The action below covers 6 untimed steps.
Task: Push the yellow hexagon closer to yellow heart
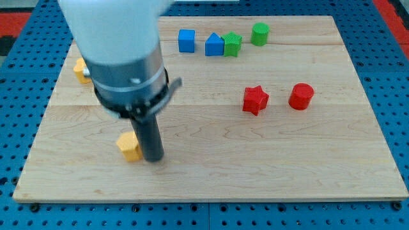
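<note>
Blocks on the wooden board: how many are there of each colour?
Yellow: 2, one just left of my tip, one partly hidden behind the arm at the view's left.
Blue: 2, a cube and a house-like shape.
Green: 2, a ridged block and a cylinder.
Red: 2, a star and a cylinder.
Total: 8

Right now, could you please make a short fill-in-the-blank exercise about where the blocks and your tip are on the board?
1. My tip stands just to the view's ____ of a yellow block.
2. The red star lies to the view's left of the red ____.
3. The second yellow block, near the board's left edge, is partly hidden by the ____.

Missing words: right; cylinder; arm
</note>
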Motion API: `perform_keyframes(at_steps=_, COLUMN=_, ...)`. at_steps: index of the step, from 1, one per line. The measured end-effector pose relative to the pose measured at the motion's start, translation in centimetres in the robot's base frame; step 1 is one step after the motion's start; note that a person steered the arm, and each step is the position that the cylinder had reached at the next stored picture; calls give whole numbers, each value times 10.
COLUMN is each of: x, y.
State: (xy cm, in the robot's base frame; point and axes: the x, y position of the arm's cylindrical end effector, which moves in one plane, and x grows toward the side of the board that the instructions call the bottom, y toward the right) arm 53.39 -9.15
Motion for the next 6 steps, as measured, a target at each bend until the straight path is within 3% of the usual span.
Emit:
perform_keyframes(at_steps=1, x=-56, y=-70)
perform_keyframes(at_steps=2, x=-54, y=-62)
perform_keyframes(at_steps=3, x=-57, y=-3)
perform_keyframes(at_steps=4, x=-9, y=4)
perform_keyframes(at_steps=5, x=9, y=-36)
perform_keyframes(at_steps=6, x=-10, y=-113)
